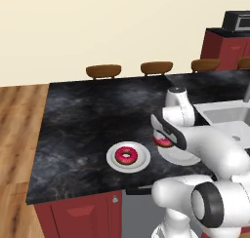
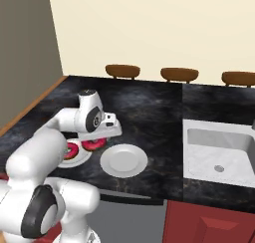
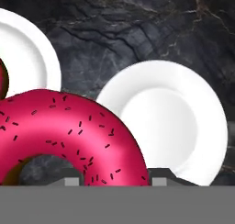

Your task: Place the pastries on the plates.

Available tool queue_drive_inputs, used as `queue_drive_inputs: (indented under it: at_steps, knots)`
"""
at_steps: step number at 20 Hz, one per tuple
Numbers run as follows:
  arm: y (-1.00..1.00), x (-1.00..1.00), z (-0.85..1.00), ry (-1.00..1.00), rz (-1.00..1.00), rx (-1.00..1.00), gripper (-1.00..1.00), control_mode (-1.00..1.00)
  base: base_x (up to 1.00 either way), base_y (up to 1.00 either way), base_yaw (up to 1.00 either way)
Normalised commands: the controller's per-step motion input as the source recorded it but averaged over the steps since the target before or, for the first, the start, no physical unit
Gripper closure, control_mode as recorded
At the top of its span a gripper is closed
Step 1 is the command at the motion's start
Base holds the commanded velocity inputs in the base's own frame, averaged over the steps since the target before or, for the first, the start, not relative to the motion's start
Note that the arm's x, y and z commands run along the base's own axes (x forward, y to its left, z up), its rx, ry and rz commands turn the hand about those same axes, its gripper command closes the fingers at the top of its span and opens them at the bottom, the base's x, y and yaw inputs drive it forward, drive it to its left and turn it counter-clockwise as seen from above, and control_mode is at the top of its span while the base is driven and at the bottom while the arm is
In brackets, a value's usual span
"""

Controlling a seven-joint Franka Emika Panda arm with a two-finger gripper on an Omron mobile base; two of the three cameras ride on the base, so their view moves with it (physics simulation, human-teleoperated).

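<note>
The pincer (image 3: 112, 179) is closed on a pink donut (image 3: 64, 131), its dark fingertips (image 3: 160, 175) against the donut's near edge in the hand view. The held donut (image 2: 93, 144) hangs above the dark marble counter (image 1: 88, 115), between the two plates. Just beyond it to one side lies the bare white plate (image 2: 124, 160). On the other side the second plate (image 1: 141, 160) carries the other donut (image 1: 126, 156) at its middle. Further off, a sink (image 2: 221, 152) is set into the counter.
</note>
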Motion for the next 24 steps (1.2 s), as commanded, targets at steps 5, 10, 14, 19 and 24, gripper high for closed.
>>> queue_drive_inputs:
  at_steps: [5, 10, 14, 19, 24]
  knots:
    - [-1.0, 0.41, -0.36, -0.02, -0.02, 0.29, 1.0, -1.0, 0.0, 0.0, 0.0]
    - [-0.2, 0.07, 0.0, -0.03, 0.0, 0.08, -1.0, -1.0, 0.0, 0.0, 0.0]
    - [0.0, 0.02, -0.06, 0.01, 0.0, -0.02, -1.0, -1.0, 0.0, 0.0, 0.0]
    - [-0.44, 0.0, -0.01, 0.0, 0.0, 0.01, -1.0, -1.0, 0.0, 0.0, 0.0]
    - [-0.25, -0.5, 0.38, -0.17, 0.0, 0.03, -1.0, -1.0, 0.0, 0.0, 0.0]
